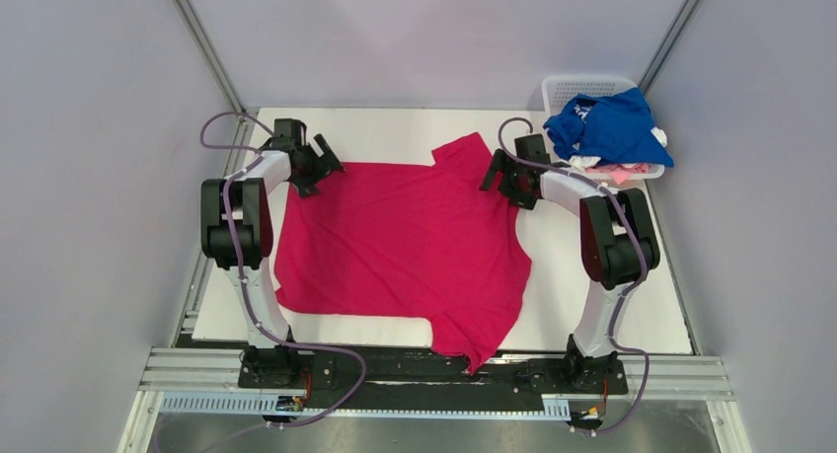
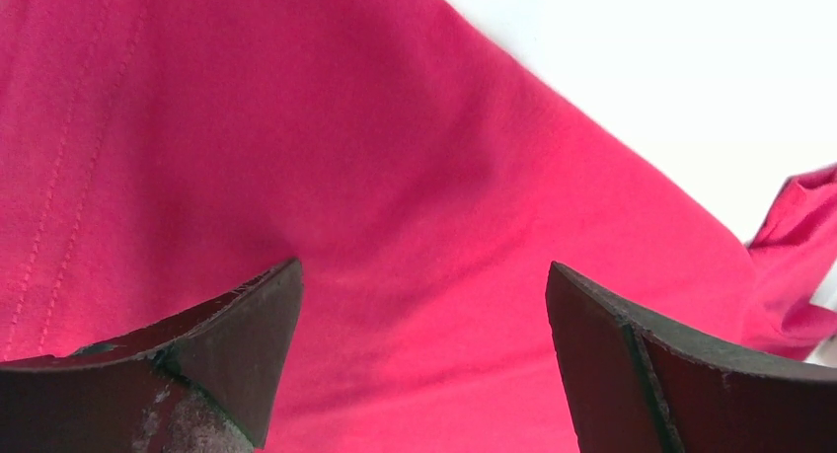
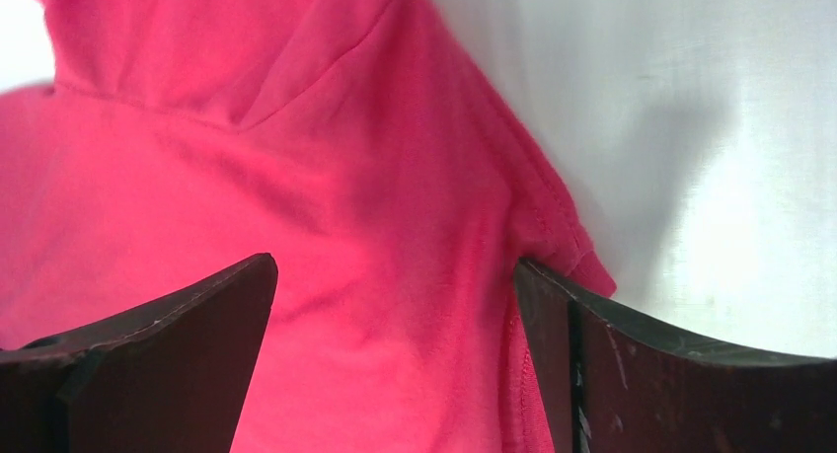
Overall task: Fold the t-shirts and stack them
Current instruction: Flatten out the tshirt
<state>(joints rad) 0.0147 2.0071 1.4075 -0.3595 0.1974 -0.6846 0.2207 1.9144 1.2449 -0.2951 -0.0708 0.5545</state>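
A magenta-red t-shirt (image 1: 400, 241) lies spread on the white table (image 1: 632, 305). One sleeve points to the far edge, another hangs over the near edge. My left gripper (image 1: 321, 167) is open over the shirt's far left corner; cloth fills the gap between its fingers in the left wrist view (image 2: 424, 325). My right gripper (image 1: 500, 177) is open over the shirt's far right edge, by the sleeve seam; the hem (image 3: 543, 216) lies against its right finger (image 3: 632, 374). A royal blue t-shirt (image 1: 607, 125) with white and pale pink cloth under it sits in the basket.
A white lattice basket (image 1: 584, 84) stands at the table's far right corner. Grey walls and metal frame posts enclose the table on three sides. An aluminium rail (image 1: 434, 374) with the arm bases runs along the near edge.
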